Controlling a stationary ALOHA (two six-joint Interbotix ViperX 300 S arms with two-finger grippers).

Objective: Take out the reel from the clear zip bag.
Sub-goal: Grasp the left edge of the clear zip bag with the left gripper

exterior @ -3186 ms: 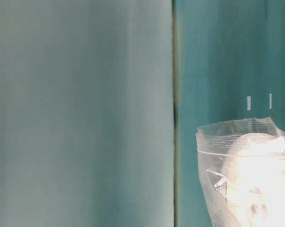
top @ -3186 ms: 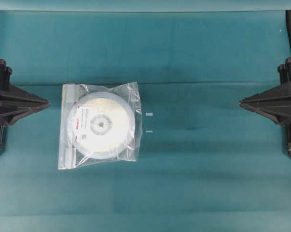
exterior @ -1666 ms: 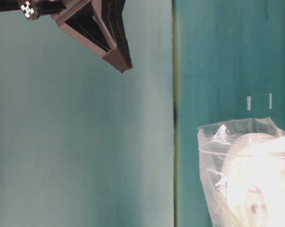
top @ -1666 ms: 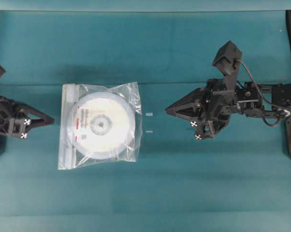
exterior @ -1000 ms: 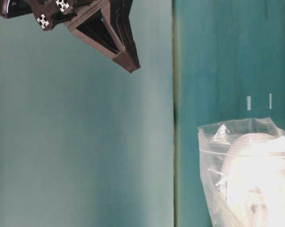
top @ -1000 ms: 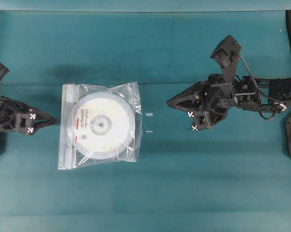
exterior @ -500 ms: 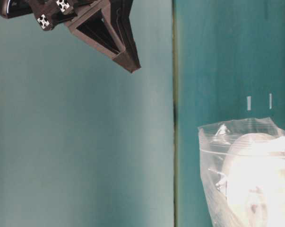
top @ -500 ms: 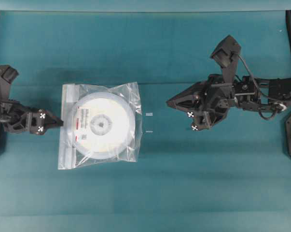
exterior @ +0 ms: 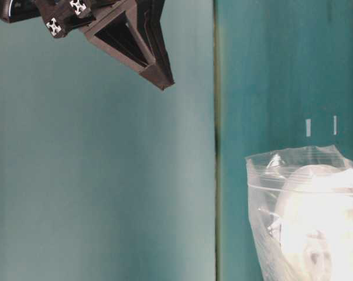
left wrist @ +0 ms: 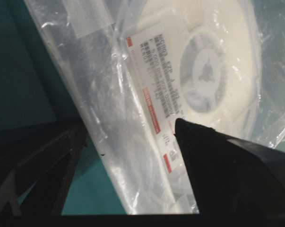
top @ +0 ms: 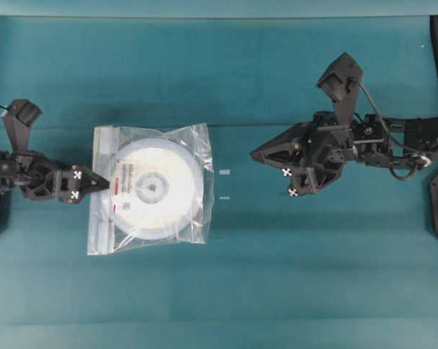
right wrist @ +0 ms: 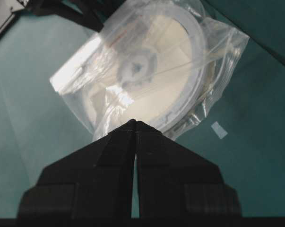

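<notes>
Overhead view: left gripper, jaws spread, straddles the zip edge of the clear zip bag; the reel lies inside. Right gripper, pressed together, hangs well apart. Risk: closing may pinch reel and film together, blocking extraction.

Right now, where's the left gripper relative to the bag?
Overhead view: the left gripper is at the clear zip bag's left, zip-strip edge, jaws open; wrist view shows that edge between its fingers.
</notes>
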